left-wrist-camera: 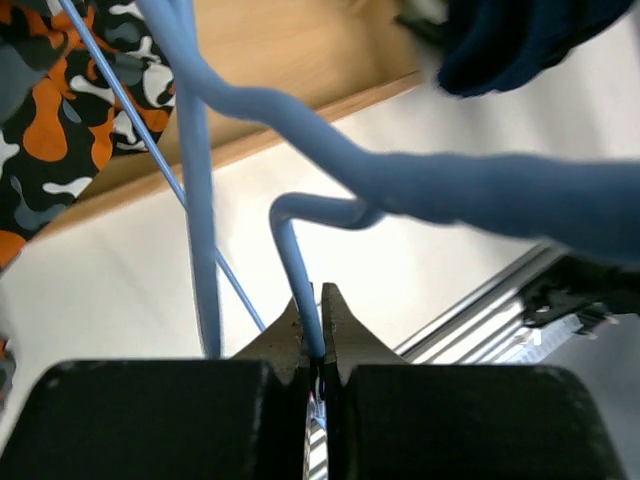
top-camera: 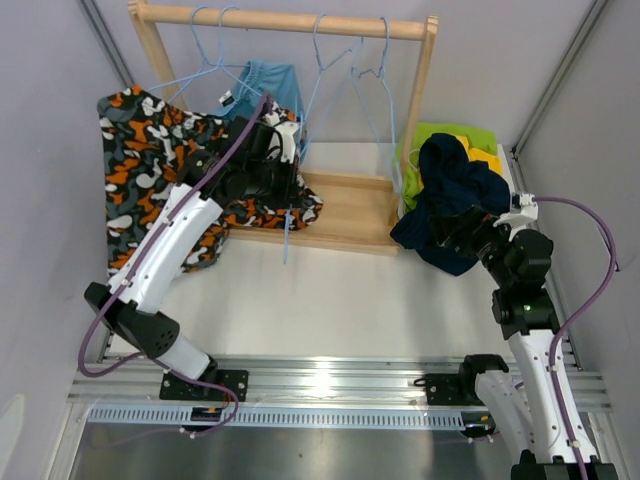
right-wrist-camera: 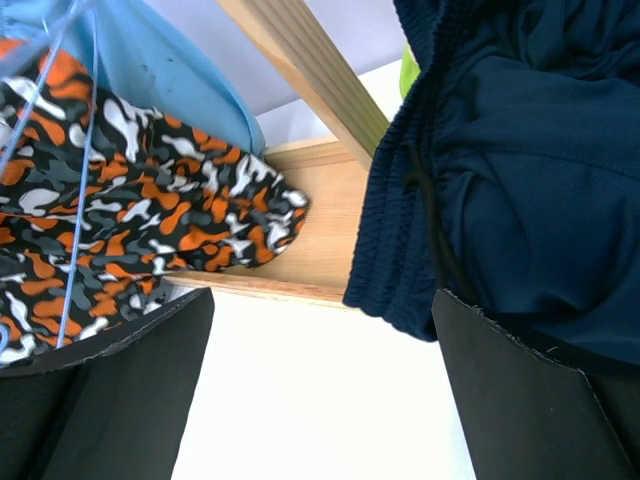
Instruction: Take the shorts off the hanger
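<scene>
Overhead view, left of the frame: the camouflage shorts (top-camera: 150, 170) hang from a hanger at the left of the wooden rack (top-camera: 300, 20), partly under the left arm. At centre left, the left gripper (top-camera: 285, 185) is clenched on the thin blue wire of a hanger (top-camera: 288, 240). It probably pins the hanger so the fabric can be drawn off it. Whether the wire runs through the camouflage pair cannot be told.

Just above, the light blue shorts (top-camera: 270, 80) hang from the rod too. Right of them dangle empty hangers (top-camera: 370, 70).

At centre right, a heap lies beside the rack's right post: navy shorts (top-camera: 455, 195) on top, yellow shorts (top-camera: 487, 157) and lime green shorts (top-camera: 450, 135) behind. These look finished with. The right gripper (top-camera: 462, 228) sits against the navy fabric.

The left wrist camera shows what the overhead view hides: both jaws pressed on the wire, with no fabric between them. The right wrist camera shows its fingers (right-wrist-camera: 130, 390) spread wide, gripping nothing. The navy waistband merely drapes against the right-hand finger.
</scene>
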### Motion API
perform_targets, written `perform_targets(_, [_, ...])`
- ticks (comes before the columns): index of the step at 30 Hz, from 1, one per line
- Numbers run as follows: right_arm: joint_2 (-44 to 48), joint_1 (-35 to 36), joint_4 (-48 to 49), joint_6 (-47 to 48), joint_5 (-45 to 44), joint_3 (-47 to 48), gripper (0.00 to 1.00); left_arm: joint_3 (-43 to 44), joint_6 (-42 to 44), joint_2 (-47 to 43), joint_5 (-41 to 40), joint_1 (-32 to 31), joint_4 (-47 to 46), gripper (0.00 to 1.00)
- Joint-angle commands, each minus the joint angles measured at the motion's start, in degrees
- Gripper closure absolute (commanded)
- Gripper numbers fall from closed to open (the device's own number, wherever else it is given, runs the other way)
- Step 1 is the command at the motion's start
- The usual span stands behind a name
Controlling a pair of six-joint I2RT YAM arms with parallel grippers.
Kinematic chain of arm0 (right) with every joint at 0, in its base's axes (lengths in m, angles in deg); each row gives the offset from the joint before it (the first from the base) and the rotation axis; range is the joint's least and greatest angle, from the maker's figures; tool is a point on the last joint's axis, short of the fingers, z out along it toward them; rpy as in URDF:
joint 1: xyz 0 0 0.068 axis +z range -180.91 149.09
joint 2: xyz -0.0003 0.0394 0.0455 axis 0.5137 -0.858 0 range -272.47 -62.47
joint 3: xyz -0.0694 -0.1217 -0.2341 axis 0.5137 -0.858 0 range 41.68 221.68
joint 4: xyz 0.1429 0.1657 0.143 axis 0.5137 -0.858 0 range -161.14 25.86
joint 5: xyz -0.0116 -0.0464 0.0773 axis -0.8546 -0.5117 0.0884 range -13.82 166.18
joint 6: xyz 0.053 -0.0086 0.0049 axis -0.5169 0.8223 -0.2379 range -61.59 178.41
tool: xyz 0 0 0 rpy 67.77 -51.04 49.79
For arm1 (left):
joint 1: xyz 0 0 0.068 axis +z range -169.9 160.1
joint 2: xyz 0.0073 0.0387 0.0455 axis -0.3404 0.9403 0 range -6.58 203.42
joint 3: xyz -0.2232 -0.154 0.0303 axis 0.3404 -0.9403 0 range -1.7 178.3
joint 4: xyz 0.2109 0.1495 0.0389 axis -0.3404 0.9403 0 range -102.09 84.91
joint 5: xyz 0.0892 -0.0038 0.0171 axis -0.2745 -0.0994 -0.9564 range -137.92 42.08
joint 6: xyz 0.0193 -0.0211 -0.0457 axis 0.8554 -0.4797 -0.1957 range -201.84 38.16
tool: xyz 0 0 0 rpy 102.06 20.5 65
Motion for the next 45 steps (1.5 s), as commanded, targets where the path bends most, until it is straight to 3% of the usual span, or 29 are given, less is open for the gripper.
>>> perform_targets(1, [2.5, 0.3, -2.2, -0.5, 0.8, 3.2, 0.0, -4.9, 1.1, -4.2, -9.2, -0.2, 5.5, 1.0])
perform_targets(7, [5.9, 0.3, -5.7, 0.1, 0.6, 3.3, 0.0, -6.3, -0.5, -11.4, -11.6, -0.2, 3.3, 1.0])
perform_targets(11, [7.3, 0.4, -7.3, 0.3, 0.5, 3.4, 0.0, -10.3, -1.6, -15.5, 11.1, 0.1, -9.2, 1.0])
perform_targets(12, [7.6, 0.3, -7.8, 0.4, 0.1, 3.3, 0.01, -12.3, -3.3, -15.7, 20.0, 0.1, -11.1, 1.0])
perform_targets(15, [8.9, 0.3, -8.8, 0.5, -0.2, 3.2, 0.0, -16.9, -6.2, -15.9, 34.0, 0.1, -17.3, 1.0])
perform_targets(18, [9.9, 0.3, -10.0, 1.1, -0.5, 3.3, 0.01, -22.0, -11.1, -18.2, 45.3, 0.0, -27.2, 1.0])
perform_targets(20, [10.6, 0.3, -10.6, 1.5, -1.1, 3.3, 0.01, -24.9, -11.7, -19.3, 47.7, -0.2, -29.5, 1.0])
perform_targets(26, [11.1, 0.3, -11.2, 1.7, -1.4, 3.3, 0.01, -19.9, -3.1, -18.2, 46.0, -0.7, -19.0, 1.0])
perform_targets(29, [11.2, 0.2, -11.2, 1.6, -1.5, 3.5, 0.01, -12.1, 1.7, -14.8, 34.8, -0.8, -9.2, 1.0])
perform_targets(32, [11.6, 0.3, -11.8, 1.9, -1.7, 3.7, 0.01, -7.1, 4.6, -13.8, 21.9, -0.8, -5.2, 1.0])
perform_targets(39, [11.7, 0.3, -13.1, 3.0, -1.8, 3.7, 0.0, 7.6, 6.1, -7.4, 6.0, -0.3, -2.3, 1.0])
perform_targets(45, [11.9, 0.2, -13.9, 3.7, -2.2, 3.4, 0.0, 18.7, 8.2, 2.2, -2.9, -0.3, -1.1, 1.0])
